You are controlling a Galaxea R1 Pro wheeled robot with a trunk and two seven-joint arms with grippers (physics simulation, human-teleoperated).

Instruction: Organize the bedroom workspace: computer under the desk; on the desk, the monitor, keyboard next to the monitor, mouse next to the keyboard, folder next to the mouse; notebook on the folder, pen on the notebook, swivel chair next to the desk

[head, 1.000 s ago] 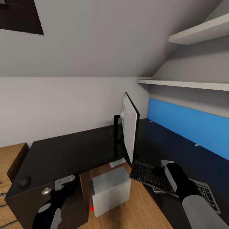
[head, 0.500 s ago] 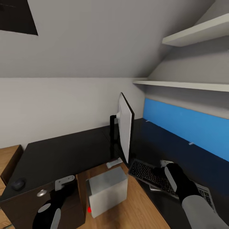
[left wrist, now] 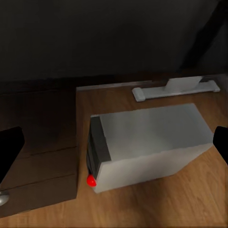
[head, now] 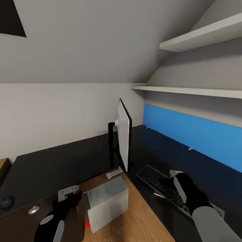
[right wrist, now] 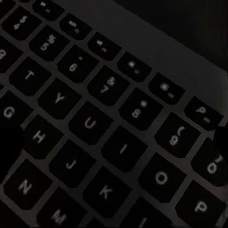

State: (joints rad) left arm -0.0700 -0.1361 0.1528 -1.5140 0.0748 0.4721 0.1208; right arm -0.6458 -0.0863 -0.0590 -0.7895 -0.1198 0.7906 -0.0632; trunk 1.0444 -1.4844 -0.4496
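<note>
Carrying risk sits mainly at the right side, but read the scene from the left. The mouse [head: 6,202] lies at the desk's [head: 60,159] far left edge, well apart from the other items. The left gripper [head: 70,195] hangs near the drawer front with its round silver knob [head: 33,210]; its fingers [left wrist: 9,151] are spread wide and hold nothing. Just beyond it the computer [head: 107,202] stands on the wood floor in the desk's knee space, its red button [left wrist: 90,180] facing out. The monitor [head: 123,136] stands edge-on on the desktop, near the front edge.

The keyboard [head: 164,188] is to the right of the monitor, at the dark top below the blue back panel [head: 191,132]. The right gripper [head: 171,179] is over its keys [right wrist: 90,123]; whether it pinches the frame or is spread cannot be told.

Hazards, as judged:
- A one-sided grip on the keyboard could let it pivot and slip.
- Sliding it leftward could strike the monitor's screen edge.
- The monitor blocks a direct path between keyboard and mouse.
- White shelves [head: 188,90] overhang the work area.
</note>
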